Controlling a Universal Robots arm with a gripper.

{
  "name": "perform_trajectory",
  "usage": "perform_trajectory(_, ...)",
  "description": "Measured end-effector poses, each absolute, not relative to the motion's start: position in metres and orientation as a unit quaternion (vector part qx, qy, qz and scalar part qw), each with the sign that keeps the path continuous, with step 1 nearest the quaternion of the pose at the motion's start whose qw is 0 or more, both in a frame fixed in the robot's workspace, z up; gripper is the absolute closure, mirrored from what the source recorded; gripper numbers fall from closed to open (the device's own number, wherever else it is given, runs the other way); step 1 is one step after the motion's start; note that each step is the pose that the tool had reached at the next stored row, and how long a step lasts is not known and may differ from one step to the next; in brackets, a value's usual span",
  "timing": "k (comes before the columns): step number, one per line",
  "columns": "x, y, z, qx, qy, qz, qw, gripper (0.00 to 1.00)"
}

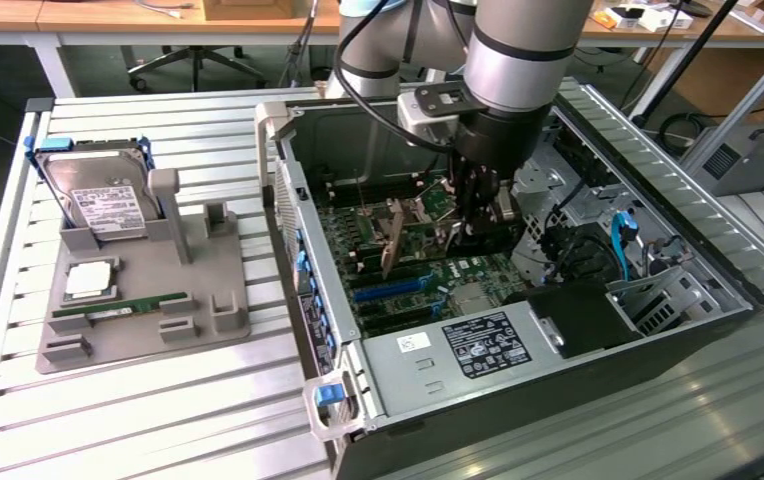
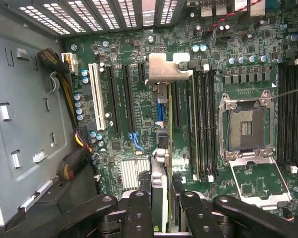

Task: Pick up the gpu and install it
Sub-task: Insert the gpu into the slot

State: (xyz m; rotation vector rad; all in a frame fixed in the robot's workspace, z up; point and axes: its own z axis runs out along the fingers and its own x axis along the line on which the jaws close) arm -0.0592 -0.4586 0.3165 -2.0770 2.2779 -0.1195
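- Holding the gpu (image 2: 161, 148) edge-on, the gripper (image 2: 164, 208) is clamping it inside the computer case (image 1: 355, 400).
- Hovering over the motherboard (image 2: 139, 109) slots; seating is not yet showing.

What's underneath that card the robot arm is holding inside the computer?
Under the gpu, held edge-on by the gripper, lies the green motherboard with its slots. The slot directly beneath the card is covered by it.
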Motion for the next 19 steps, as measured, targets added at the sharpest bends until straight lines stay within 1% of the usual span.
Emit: perform_trajectory(19, -0.0649, -0.4633, 0.3142, -0.673, 0.738, -0.039, 0.028, 0.73)
